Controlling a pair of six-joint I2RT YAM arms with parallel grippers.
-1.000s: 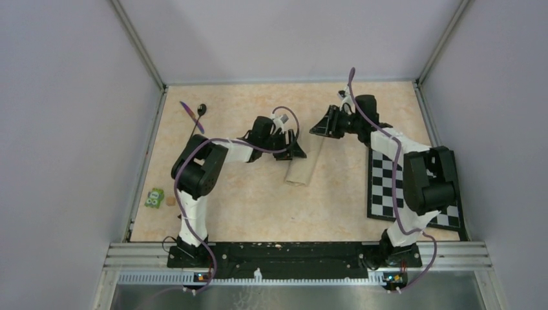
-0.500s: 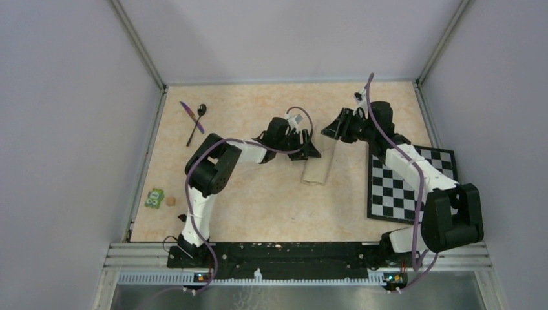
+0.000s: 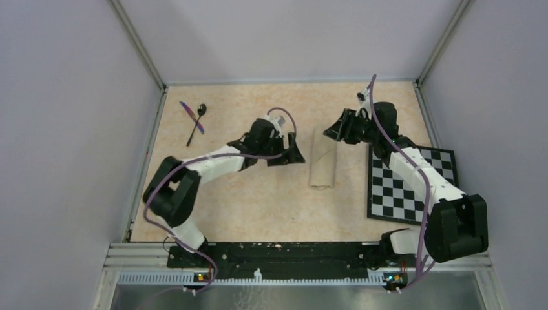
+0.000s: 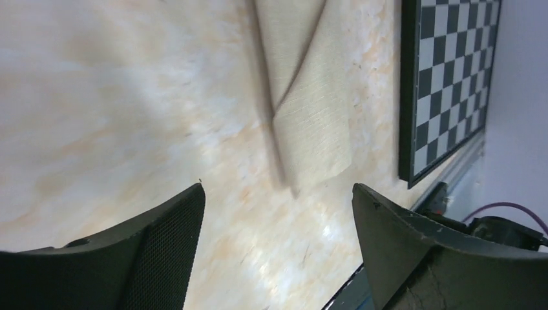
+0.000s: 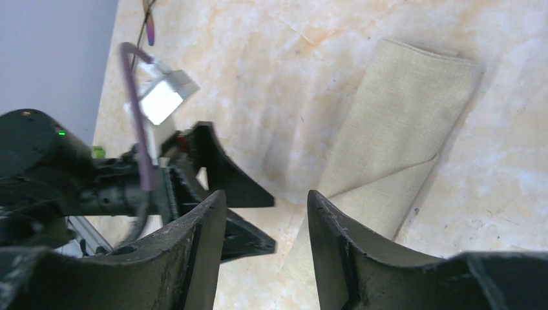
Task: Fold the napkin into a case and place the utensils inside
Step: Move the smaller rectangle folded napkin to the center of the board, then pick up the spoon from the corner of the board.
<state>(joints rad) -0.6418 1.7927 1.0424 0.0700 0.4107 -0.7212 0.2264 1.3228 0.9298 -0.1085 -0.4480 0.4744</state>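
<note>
Seemingly done folding, with case (image 3: pixel 323 166) on counter (image 3: pixel 245 200) between open, empty left end effector (image 3: pixel 293 154) and right end effector (image 3: pixel 335 131); next, probably fetching spoon (image 3: pixel 196 126) and knife (image 3: pixel 192 117) at ten o'clock.

Items counted on the surface (image 3: pixel 245 194): one napkin (image 3: pixel 323 165), one black spoon (image 3: pixel 192 134), one purple knife (image 3: pixel 186 108), one checkerboard (image 3: pixel 400 187). Two arms, one each: left end effector (image 3: pixel 294 155), right end effector (image 3: pixel 333 129).

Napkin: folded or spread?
Folded. The napkin lies as a narrow oblong strip, and both wrist views show a diagonal flap edge lapping over the layer beneath.
</note>
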